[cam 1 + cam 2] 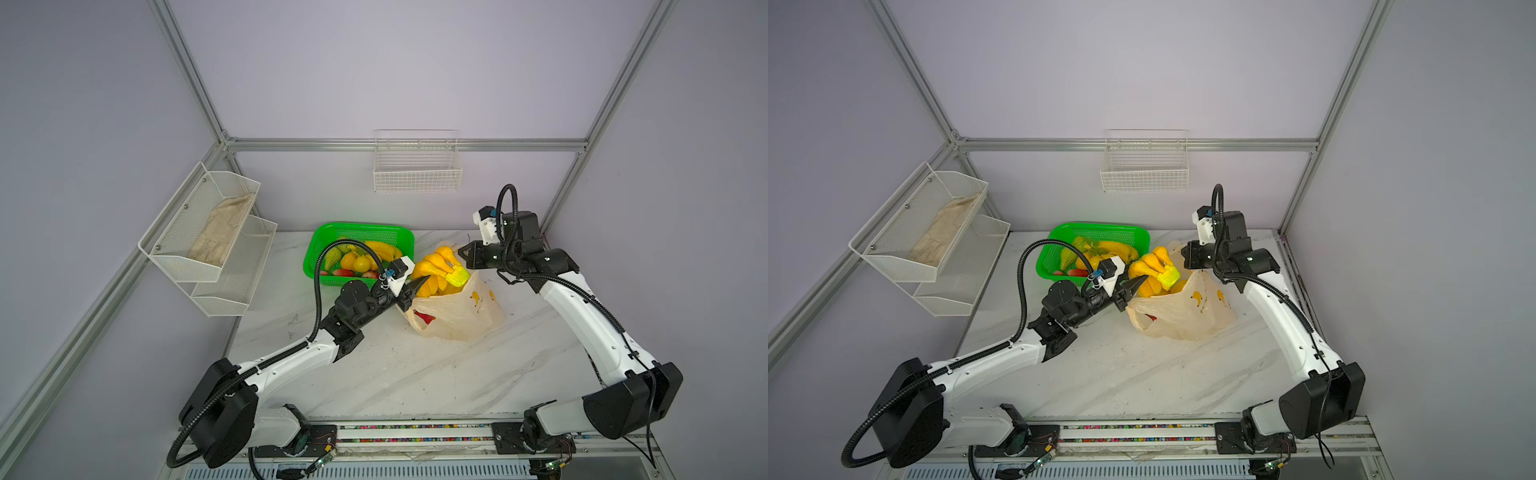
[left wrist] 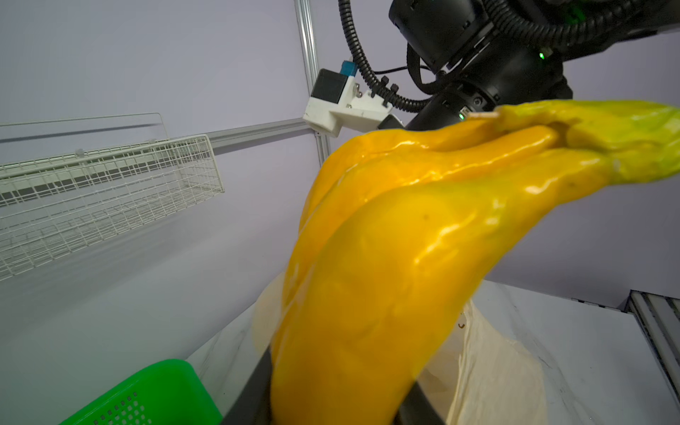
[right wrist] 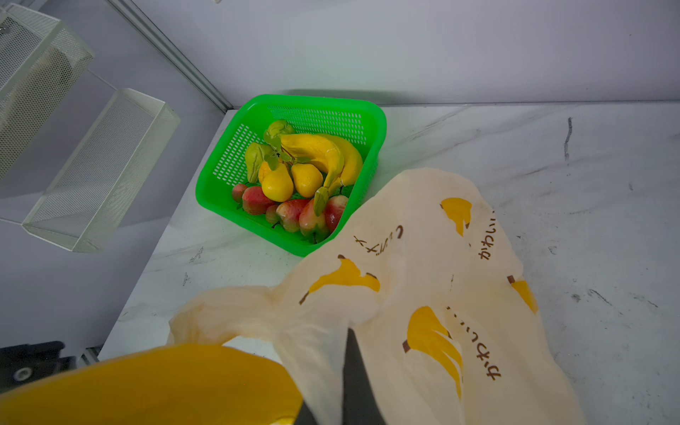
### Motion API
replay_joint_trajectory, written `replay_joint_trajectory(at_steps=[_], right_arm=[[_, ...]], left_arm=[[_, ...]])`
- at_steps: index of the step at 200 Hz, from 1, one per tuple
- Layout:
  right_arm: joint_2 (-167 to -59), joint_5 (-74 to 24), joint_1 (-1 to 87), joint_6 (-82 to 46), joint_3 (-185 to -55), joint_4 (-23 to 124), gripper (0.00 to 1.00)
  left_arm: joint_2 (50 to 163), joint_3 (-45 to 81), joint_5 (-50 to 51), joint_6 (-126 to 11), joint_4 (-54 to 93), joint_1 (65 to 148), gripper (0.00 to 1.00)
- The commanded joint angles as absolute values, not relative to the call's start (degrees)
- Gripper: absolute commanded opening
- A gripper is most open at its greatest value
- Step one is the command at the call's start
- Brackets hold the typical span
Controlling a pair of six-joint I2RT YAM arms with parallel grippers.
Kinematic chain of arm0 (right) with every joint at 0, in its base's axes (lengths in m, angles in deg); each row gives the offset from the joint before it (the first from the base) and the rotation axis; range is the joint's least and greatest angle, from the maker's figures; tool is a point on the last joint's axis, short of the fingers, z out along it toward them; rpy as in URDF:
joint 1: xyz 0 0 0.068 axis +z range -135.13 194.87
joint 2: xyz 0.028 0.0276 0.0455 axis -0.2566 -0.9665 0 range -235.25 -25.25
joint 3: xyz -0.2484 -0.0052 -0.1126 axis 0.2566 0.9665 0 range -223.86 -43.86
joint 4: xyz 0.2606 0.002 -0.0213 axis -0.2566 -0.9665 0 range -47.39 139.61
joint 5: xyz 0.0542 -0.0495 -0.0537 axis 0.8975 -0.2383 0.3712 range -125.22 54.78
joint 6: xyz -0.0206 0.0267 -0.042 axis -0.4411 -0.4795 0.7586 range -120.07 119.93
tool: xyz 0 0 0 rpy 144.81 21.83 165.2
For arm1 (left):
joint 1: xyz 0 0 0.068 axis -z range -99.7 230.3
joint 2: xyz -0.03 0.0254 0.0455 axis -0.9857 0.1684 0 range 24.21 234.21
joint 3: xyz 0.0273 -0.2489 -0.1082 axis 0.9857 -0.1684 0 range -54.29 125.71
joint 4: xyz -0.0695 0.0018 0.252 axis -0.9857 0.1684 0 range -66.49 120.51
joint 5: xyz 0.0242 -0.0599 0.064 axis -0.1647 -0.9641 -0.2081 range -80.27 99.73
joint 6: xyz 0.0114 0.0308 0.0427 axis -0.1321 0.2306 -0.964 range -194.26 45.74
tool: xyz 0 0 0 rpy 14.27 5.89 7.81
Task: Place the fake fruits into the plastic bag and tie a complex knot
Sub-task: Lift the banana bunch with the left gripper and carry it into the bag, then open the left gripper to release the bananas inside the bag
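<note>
banana bunch (image 1: 432, 268) tilted, stem uppermost, over plastic bag (image 1: 461, 318)

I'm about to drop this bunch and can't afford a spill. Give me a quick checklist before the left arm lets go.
1. Left gripper grip on banana bunch: ok, fingers clamp its sides.
2. Right gripper holding up the plastic bag by its rim: ok, shut on it.
3. Bunch over the bag mouth: ok, its lower end appears to be inside the rim.
4. Room left in the bag: cannot tell; one red fruit shows through the wall.
5. Green basket emptied: not ok, fruits lie in it.
</note>
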State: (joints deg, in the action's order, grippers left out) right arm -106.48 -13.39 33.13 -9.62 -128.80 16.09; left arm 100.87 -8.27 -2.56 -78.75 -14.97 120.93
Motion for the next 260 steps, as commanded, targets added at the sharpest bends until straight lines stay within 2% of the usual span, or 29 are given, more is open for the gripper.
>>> replay_joint_trajectory(at_steps=[1, 107, 160, 183, 260], right_arm=[[-104.35, -10.0, 32.35, -9.82, -128.94, 15.86, 0.0], [-104.26, -8.47, 31.96, -9.1, -128.49, 16.12, 0.0], [-102.51, -8.72, 31.96, -8.4, -127.69, 16.32, 0.0], [-102.49, -7.67, 32.0, -10.6, -126.85, 18.52, 0.0], [-103.47, -5.43, 31.95, -14.15, -124.32, 22.8, 0.0]], left_arm=[[101.99, -10.53, -3.79, -81.31, -21.28, 120.73, 0.15], [110.09, -13.08, 2.73, -79.24, -18.67, 120.12, 0.15], [114.03, -6.78, 7.29, -72.73, -11.74, 118.45, 0.15], [116.88, -2.61, 5.61, -73.01, -7.67, 118.75, 0.16], [124.06, 7.62, 2.4, -64.53, -10.57, 122.9, 0.22]])
